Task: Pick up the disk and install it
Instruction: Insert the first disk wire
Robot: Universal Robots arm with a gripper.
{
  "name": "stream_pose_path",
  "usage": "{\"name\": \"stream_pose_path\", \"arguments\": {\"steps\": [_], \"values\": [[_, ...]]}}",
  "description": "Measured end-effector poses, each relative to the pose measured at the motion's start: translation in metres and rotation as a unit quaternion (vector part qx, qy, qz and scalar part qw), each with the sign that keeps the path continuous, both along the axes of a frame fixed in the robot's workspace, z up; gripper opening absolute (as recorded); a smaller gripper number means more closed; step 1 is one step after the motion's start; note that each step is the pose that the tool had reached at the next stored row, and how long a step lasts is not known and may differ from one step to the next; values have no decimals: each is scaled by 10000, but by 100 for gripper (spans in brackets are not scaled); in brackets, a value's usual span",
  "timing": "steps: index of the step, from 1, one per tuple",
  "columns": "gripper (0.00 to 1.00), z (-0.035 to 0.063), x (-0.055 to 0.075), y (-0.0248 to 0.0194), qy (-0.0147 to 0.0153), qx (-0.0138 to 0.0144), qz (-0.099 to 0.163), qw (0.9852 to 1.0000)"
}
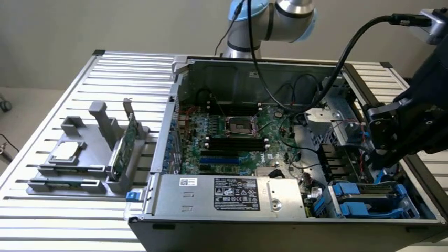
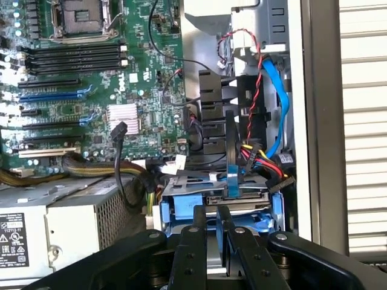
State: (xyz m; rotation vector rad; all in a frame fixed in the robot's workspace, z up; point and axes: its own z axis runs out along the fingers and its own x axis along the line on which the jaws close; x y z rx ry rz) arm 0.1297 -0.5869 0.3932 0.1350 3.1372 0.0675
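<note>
My gripper [image 1: 381, 153] hangs over the drive bay at the exterior view's right end of the open computer case [image 1: 183, 84]. Its two black fingers [image 2: 192, 241] stand close together, shut on the disk [image 2: 231, 175]. The disk shows edge-on as a thin blue and dark strip reaching out past the fingertips toward the bay. In the exterior view a bit of its blue carrier [image 1: 379, 167] shows just under the gripper. The rest of the disk is hidden by the gripper body.
Blue plastic bay frames [image 1: 368, 198] with a connector [image 2: 237, 198] lie right below. Red, yellow, black and blue cables [image 2: 273, 121] crowd beside the bay. The motherboard [image 1: 231, 136] and power supply [image 1: 231, 193] take up the case's middle. A grey fixture [image 1: 77, 152] holds a chip and a card.
</note>
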Motion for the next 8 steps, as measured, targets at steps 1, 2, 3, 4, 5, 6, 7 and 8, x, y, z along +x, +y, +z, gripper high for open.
{"name": "stream_pose_path", "arguments": {"steps": [1, 2, 3, 4, 5, 6, 7, 8], "values": [[22, 7, 11, 7, 0, -3, -12, 10000], [22, 11, 21, 14, 0, -6, -24, 10000], [22, 16, 33, 22, 0, -9, -37, 10000], [22, 20, 46, 31, 0, -14, -50, 10000], [22, 22, 58, 40, 0, -18, -62, 10000], [22, 27, 71, 48, 0, -25, -74, 10000], [22, 27, 84, 56, 0, -27, -86, 10000], [22, 30, 98, 64, 0, -31, -96, 9999]]}}
